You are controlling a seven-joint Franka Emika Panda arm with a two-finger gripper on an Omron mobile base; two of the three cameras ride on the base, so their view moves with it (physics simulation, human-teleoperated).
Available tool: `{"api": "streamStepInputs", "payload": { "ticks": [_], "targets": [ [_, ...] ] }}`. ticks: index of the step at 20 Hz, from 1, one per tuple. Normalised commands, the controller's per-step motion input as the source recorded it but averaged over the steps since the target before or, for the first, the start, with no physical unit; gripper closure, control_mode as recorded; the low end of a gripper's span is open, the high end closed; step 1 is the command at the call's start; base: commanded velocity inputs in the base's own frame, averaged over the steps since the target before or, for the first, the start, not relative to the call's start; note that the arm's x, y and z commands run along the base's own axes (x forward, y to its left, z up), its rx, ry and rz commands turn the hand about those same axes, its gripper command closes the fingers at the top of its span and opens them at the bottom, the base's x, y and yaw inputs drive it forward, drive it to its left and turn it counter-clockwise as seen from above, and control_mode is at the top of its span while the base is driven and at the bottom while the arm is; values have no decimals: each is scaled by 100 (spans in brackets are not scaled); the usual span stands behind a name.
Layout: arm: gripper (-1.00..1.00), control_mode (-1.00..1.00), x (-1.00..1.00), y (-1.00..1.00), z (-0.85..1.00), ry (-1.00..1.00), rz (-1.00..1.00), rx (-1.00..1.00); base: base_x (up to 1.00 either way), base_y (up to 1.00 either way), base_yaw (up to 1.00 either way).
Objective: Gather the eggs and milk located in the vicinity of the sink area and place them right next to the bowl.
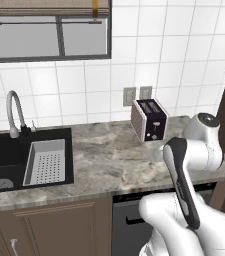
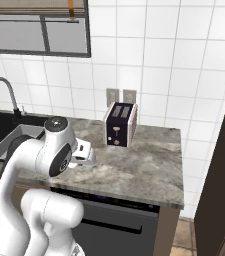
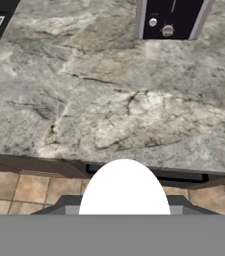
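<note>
Grey marble counter runs from the black sink, with its faucet and perforated tray, to the toaster by the wall. Gripper hangs over the counter's front edge, between sink and toaster. Jaws clamped on the white egg, seen close in hand view.
</note>
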Motion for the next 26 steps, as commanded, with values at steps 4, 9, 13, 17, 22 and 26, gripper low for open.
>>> {"api": "streamStepInputs", "payload": {
  "ticks": [4,9,13,17,22,26],
  "targets": [
    [100,100,0,0,0,0,0,0,-4,24,0],
    [100,100,0,0,0,0,0,0,-14,59,0],
    [100,100,0,0,0,0,0,0,-18,67,0],
    [100,100,0,0,0,0,0,0,-18,72,0],
    [100,100,0,0,0,0,0,0,-14,72,0],
    [100,100,0,0,0,0,0,0,-12,78,0]
  ]
}}
